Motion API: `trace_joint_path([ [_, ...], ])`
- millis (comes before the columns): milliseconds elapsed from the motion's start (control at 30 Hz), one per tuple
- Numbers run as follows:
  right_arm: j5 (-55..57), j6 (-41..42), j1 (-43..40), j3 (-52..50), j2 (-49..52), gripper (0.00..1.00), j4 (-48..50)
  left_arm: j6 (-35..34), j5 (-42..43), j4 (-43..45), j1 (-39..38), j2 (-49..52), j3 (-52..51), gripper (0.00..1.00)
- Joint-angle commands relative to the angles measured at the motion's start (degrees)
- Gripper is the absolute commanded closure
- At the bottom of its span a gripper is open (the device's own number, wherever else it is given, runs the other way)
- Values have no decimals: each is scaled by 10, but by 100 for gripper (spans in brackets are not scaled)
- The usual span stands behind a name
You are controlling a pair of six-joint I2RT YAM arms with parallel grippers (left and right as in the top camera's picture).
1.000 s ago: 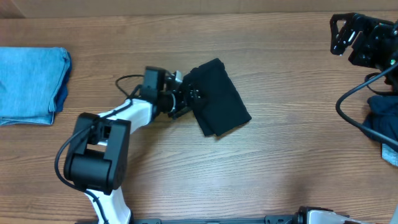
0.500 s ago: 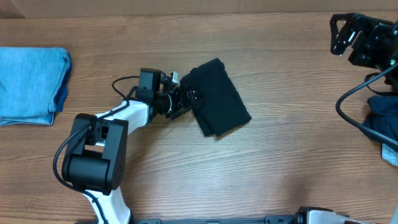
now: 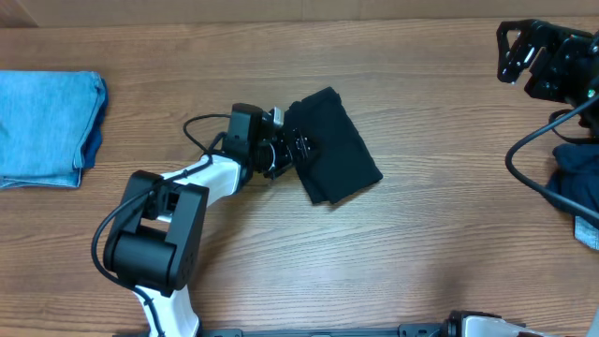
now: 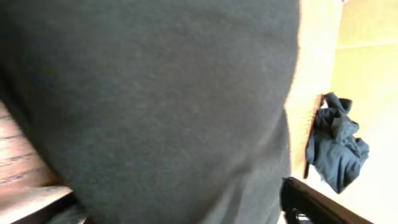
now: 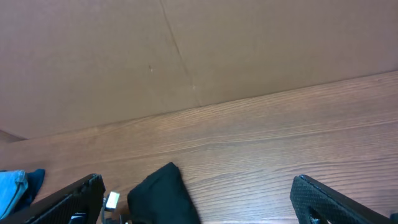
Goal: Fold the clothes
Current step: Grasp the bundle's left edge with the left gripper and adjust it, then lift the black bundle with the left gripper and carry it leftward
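While folded into a compact rectangle, the black T-shirt lies askew near the middle of the wooden table. The left gripper meets its left edge; whether it pinches the fabric I cannot tell. The right gripper hangs spread wide and empty at the far right, near a crumpled dark navy garment. Folded light blue denim lies far left.
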Motion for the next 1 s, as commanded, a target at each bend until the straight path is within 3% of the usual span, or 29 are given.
trace_joint_path([
  [0,4,-2,-1,5,-2,0,2,-18,-72,-30,-12,57,-41,25],
  [433,4,-2,-1,5,-2,0,2,3,-81,1,-9,57,-41,67],
  [600,4,-2,-1,5,-2,0,2,11,-74,22,-6,55,-41,94],
  [967,4,-2,-1,5,-2,0,2,21,-19,37,12,33,-12,96],
])
